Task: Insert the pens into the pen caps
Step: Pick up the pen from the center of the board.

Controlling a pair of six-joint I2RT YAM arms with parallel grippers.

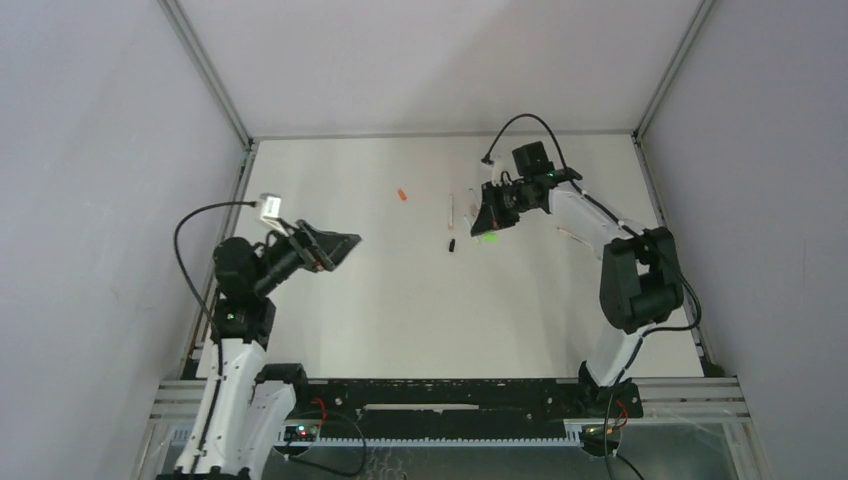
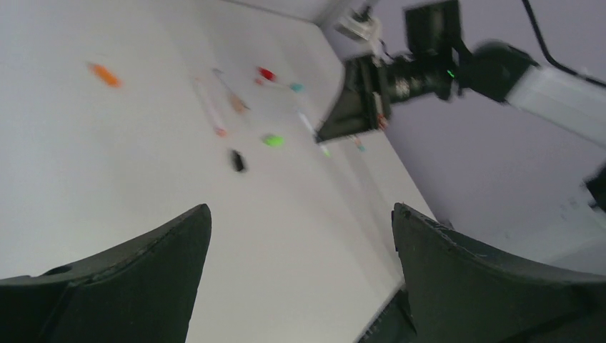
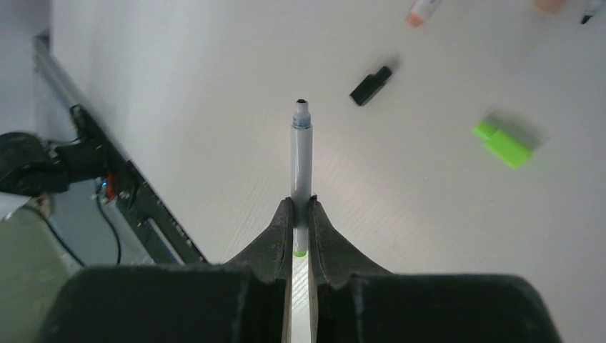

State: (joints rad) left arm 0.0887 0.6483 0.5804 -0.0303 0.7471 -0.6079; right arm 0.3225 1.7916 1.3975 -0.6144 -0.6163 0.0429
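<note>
My right gripper [image 3: 301, 204] is shut on a white pen [image 3: 301, 153]. The pen's green end sits between the fingers and its dark tip points out over the table. A green cap [image 3: 502, 141] and a black cap [image 3: 371, 86] lie on the table ahead of it. From above, the right gripper [image 1: 481, 228] hovers just over the green cap [image 1: 489, 237], with the black cap [image 1: 452, 244] to its left. An orange cap [image 1: 401, 194] lies apart. My left gripper [image 1: 347, 252] is open, holds nothing, and hangs well left of the caps.
More pens [image 2: 211, 107] lie beside a red cap [image 2: 266, 73] and a teal cap [image 2: 296, 87] near the right gripper. Another white pen [image 1: 451, 210] lies above the black cap. Grey walls enclose the table; the rail [image 1: 450, 400] runs along the near edge.
</note>
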